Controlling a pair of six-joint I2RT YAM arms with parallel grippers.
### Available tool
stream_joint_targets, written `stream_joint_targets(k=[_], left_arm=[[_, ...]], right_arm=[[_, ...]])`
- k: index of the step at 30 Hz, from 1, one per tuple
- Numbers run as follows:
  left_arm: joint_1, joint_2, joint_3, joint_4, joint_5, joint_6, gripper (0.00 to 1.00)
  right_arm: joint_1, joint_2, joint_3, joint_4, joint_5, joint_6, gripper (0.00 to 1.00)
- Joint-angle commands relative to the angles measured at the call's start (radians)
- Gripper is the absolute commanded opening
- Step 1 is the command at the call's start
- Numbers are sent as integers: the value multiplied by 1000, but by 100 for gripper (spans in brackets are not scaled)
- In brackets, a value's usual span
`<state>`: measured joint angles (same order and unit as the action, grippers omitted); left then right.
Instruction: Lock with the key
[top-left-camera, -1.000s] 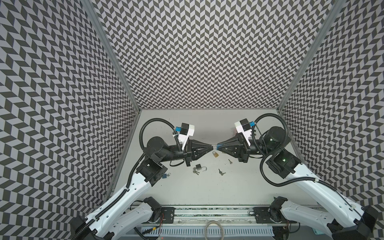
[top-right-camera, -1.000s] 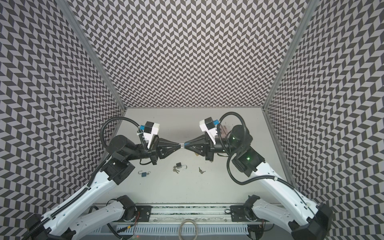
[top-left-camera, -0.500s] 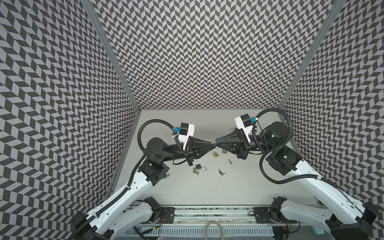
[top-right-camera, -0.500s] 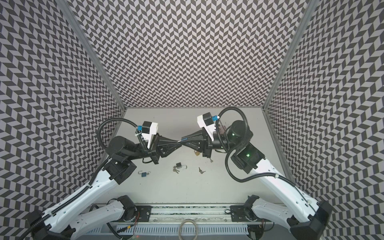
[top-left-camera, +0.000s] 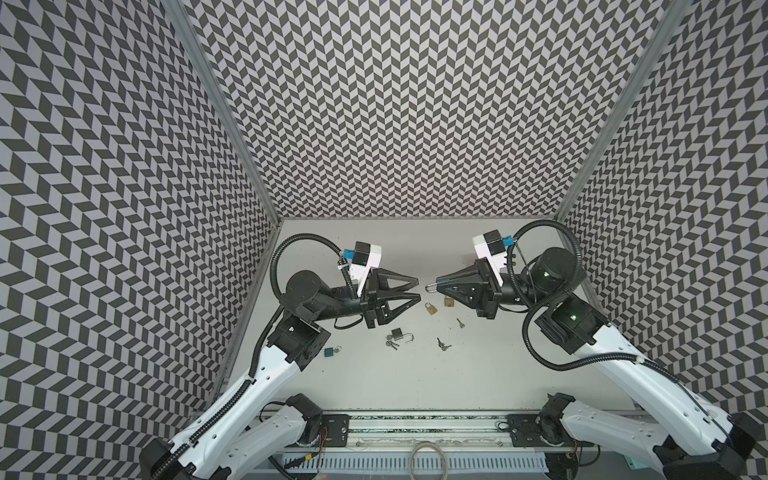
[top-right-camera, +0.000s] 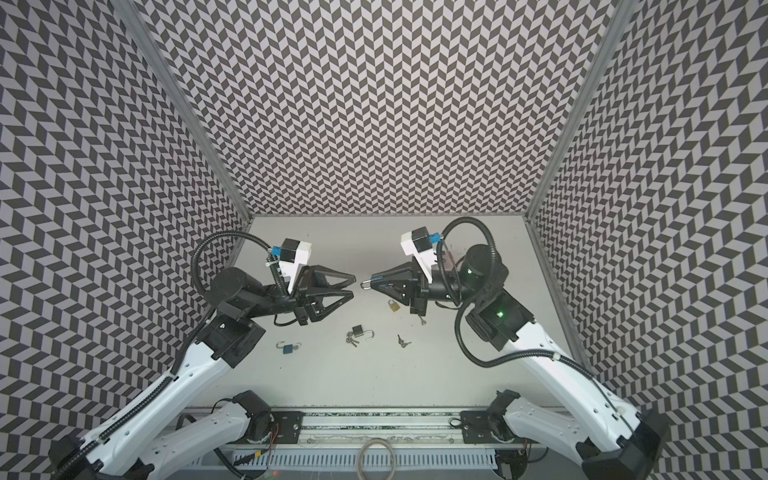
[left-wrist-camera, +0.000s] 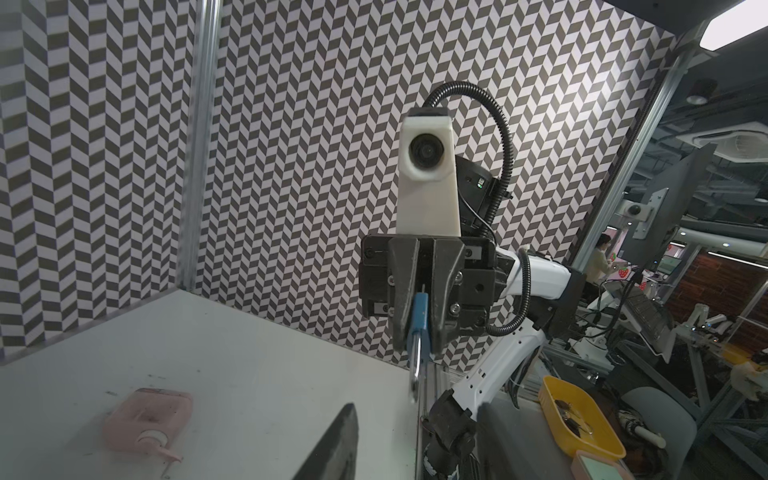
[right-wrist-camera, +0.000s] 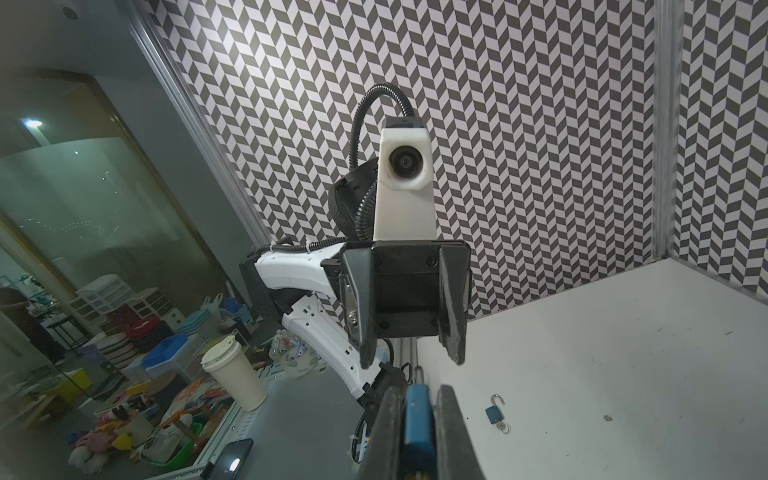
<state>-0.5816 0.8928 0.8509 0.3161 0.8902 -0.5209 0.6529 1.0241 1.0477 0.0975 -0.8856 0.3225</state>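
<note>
Blue padlock (left-wrist-camera: 419, 318); silver shackle (top-left-camera: 430, 286) apparently closed.

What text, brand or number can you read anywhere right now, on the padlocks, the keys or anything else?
No text can be read in any view.
Blue padlock in the right end effector: no marking shows.
Brass padlock, black padlock, keys: too small to read.
Paper cup, pink bottle: no print visible.
</note>
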Motion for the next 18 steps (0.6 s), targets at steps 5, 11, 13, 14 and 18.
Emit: stream_joint_targets(k=[5, 11, 13, 14, 18], left_arm=[[0, 16, 18, 25, -9, -9, 54], [-57, 49, 46, 21, -26, 21, 48], [-71, 58, 54, 21, -31, 25, 48], [-73, 62, 56, 23, -31, 25, 48], [-79, 68, 65, 25, -40, 26, 43]], right_arm=[[0, -15, 3, 64, -8, 13, 0], [1, -10, 2, 70, -3, 18, 0], [1, -6, 2, 66, -3, 21, 0], [1, -5, 2, 65, -1, 20, 0], [1, -6, 0, 64, -2, 20, 0]])
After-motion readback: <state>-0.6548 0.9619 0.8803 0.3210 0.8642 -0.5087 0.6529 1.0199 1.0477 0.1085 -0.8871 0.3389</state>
